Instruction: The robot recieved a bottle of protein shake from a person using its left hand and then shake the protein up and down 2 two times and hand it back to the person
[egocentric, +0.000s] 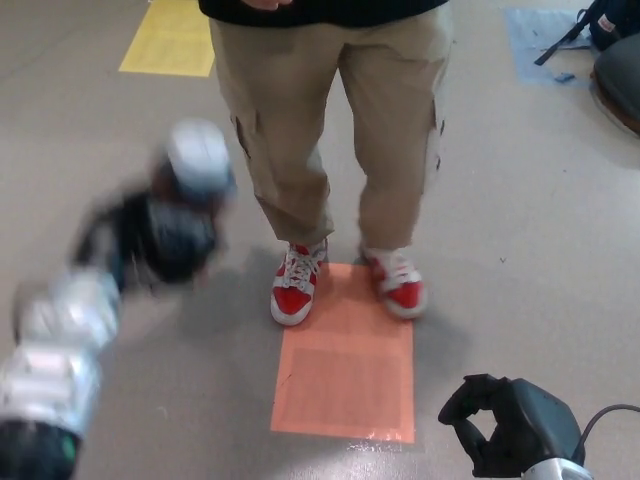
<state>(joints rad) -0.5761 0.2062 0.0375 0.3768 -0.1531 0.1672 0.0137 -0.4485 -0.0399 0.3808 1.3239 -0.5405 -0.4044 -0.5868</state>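
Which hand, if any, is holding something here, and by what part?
The left hand grips the dark brown, white-capped shake bottle around its body, though motion blur hides finger detail. The right hand holds nothing.

Smooth, faintly glossy grey concrete-looking floor (540, 200). Flat matt orange paper-like rectangle (345, 370) and matt yellow rectangle (170, 40) on it. Soft matt khaki cloth trousers (330, 110). Red-and-white shoes (297, 285), slightly shiny. Matt black plastic-looking right hand (490, 420).
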